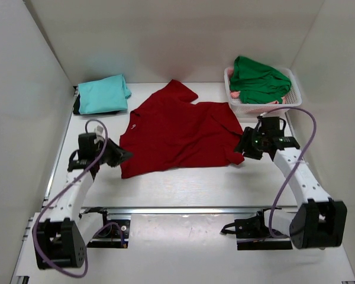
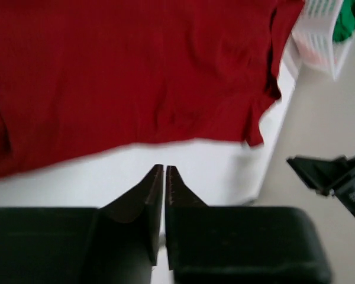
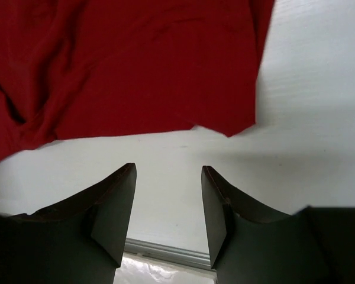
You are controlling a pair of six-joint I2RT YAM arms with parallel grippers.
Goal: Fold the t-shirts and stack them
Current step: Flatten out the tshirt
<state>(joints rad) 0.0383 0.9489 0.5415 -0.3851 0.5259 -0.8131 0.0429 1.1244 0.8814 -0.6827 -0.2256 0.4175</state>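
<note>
The dark red t-shirt (image 1: 177, 133) lies spread flat in the middle of the table, collar to the left. My left gripper (image 1: 123, 156) is shut and empty, just off the shirt's near left edge. In the left wrist view the tips (image 2: 165, 168) hover over bare table short of the red cloth (image 2: 136, 71). My right gripper (image 1: 244, 145) is open and empty beside the shirt's right sleeve. In the right wrist view the gripper (image 3: 168, 171) is just short of the red hem (image 3: 124, 65). A folded light teal t-shirt (image 1: 103, 93) lies back left. A bright green t-shirt (image 1: 257, 80) is bunched in the basket.
The white lattice basket (image 1: 291, 100) stands at the back right and also shows in the left wrist view (image 2: 319, 35). A bit of pink cloth (image 1: 235, 94) shows inside it. White walls enclose the table. A metal rail (image 1: 183, 210) runs along the near edge.
</note>
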